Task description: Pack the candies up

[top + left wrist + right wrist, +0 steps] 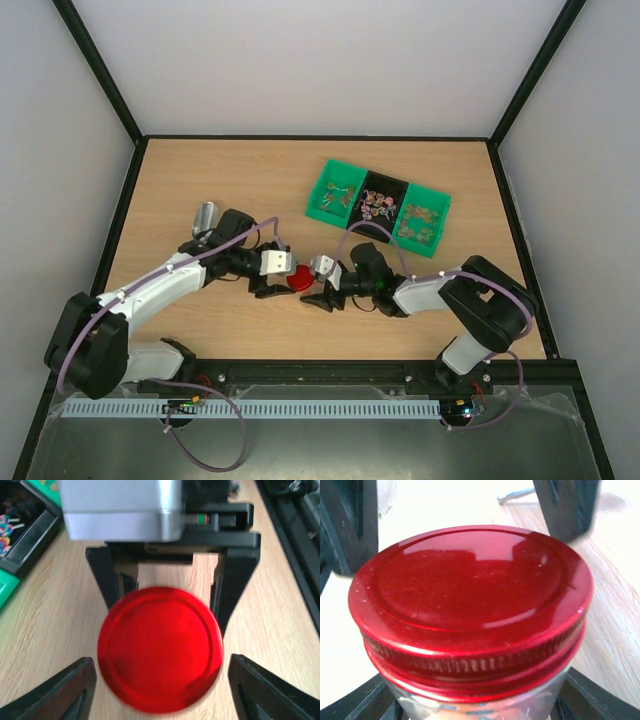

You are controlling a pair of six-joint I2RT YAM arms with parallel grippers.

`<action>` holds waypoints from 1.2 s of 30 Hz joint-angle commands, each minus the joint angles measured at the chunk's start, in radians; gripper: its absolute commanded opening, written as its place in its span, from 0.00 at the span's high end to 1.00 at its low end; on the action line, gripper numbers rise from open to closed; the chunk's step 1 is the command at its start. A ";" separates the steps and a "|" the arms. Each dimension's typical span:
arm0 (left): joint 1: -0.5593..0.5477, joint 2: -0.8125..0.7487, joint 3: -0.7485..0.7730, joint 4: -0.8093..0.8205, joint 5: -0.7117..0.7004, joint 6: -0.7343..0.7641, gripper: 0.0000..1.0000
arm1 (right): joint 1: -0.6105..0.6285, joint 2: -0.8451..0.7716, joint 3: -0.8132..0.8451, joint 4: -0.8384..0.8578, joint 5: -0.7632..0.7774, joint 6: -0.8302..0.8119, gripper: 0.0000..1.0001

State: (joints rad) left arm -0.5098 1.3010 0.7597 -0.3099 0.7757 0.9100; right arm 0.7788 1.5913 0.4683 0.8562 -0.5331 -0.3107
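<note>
The tiny multicoloured wrapped candies (378, 204) lie in the black middle bin (386, 178), between two green plastic bins (322, 190), just right of centre at the back of the wooden tabletop (200, 170). Nearer the arms, a clear glass jar (470, 707) with a red round metal lid (470, 587) is clamped in the right gripper (318, 284). The left gripper (161, 662) stands wide astride the lid, with gaps on both sides.

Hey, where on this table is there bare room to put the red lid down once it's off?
Roomiest is the bare table at far left, bordered by the back wall, the silver scoop and the tray. A smaller patch lies between the jar and the front edge. The middle is crowded: left gripper and right gripper flank the jar.
</note>
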 commanded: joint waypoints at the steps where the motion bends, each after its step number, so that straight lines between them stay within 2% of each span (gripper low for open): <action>1: 0.019 -0.050 -0.048 0.064 -0.074 -0.100 0.21 | -0.024 0.024 -0.009 -0.031 0.002 -0.026 0.62; 4: 0.013 -0.052 -0.042 0.046 -0.093 -0.118 0.12 | -0.025 0.039 -0.004 -0.023 -0.008 -0.037 0.55; 9: -0.008 -0.077 -0.040 0.047 -0.093 -0.174 0.08 | -0.024 0.036 -0.004 -0.015 -0.032 -0.020 0.27; 11: -0.029 -0.080 -0.044 0.062 -0.104 -0.204 0.08 | -0.024 0.038 -0.007 0.002 -0.040 -0.005 0.25; 16: -0.066 -0.071 -0.067 0.118 -0.128 -0.267 0.08 | -0.024 0.048 -0.013 0.038 -0.041 0.011 0.24; 26: -0.130 -0.019 -0.064 0.213 -0.180 -0.395 0.09 | -0.024 0.044 -0.030 0.109 -0.025 0.080 0.36; 36: -0.149 0.002 -0.104 0.346 -0.262 -0.570 0.16 | -0.022 0.053 -0.042 0.146 0.025 0.094 0.39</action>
State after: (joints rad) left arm -0.6487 1.2919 0.6777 -0.0498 0.5446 0.4278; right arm 0.7582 1.6314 0.4381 0.9325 -0.5232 -0.2321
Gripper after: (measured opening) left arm 0.864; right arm 0.672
